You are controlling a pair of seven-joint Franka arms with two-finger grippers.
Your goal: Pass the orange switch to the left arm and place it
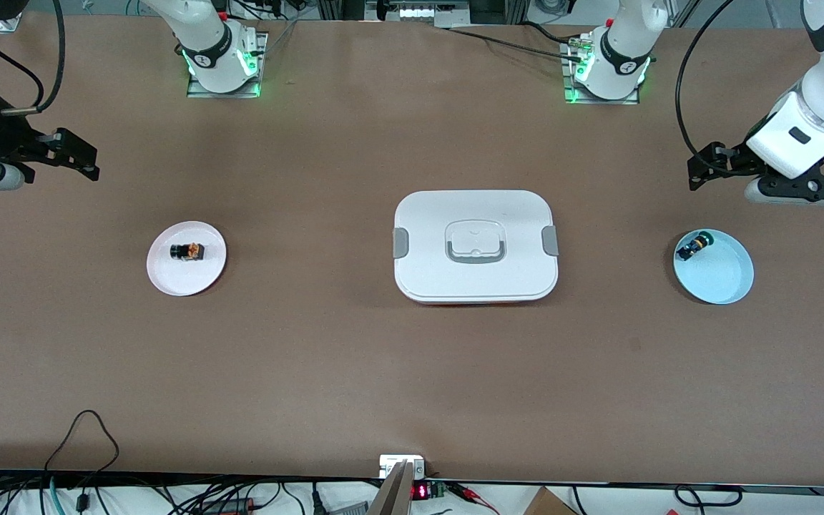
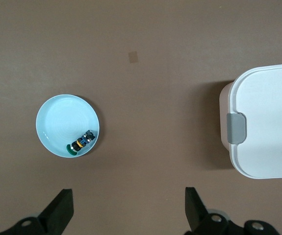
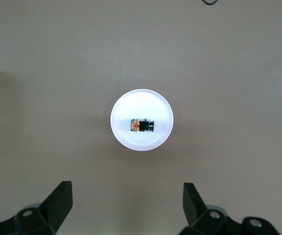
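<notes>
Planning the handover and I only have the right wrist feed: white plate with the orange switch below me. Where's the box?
Observer: The box sits mid-table, between your white plate and a light blue plate.
Operator: Blue plate free?
Observer: No, a small black switch with a green top lies in it, by the rim.
Operator: Left arm?
Observer: The left pincer waits open in the air, over the table beside the blue plate.
</notes>
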